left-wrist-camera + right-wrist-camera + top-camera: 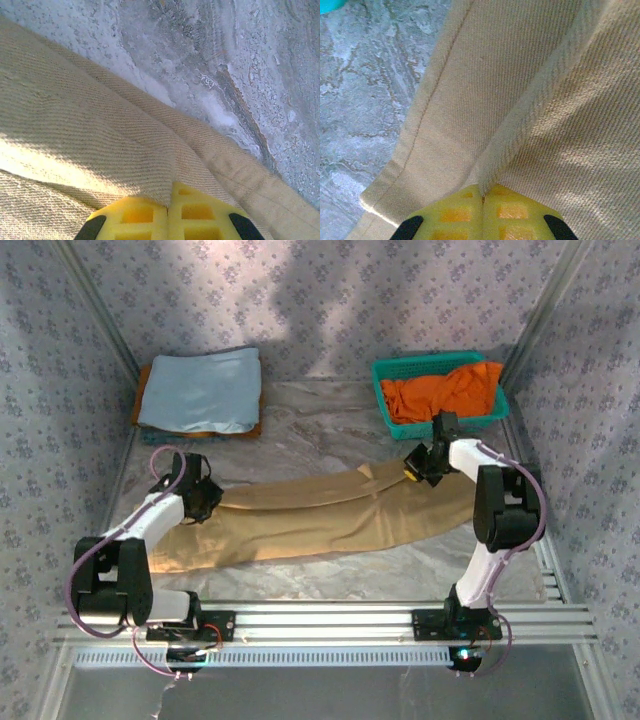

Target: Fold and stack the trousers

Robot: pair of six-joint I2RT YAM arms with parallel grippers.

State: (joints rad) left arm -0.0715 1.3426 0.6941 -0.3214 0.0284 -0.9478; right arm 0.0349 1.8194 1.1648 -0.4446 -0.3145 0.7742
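tan trousers [320,515] lie flat across the middle of the table [320,430] from 9 to 3 o'clock, left gripper [168,212] and right gripper [483,197] each pinching a thin ridge of cloth, so either shallow hold could slip on lifting and skew the fold.

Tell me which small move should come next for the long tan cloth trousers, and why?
Probably lift both ends a little together: the left gripper and right gripper each pinch a ridge of the long tan cloth trousers, which lie full length on the grey marbled table, unfolded crosswise.
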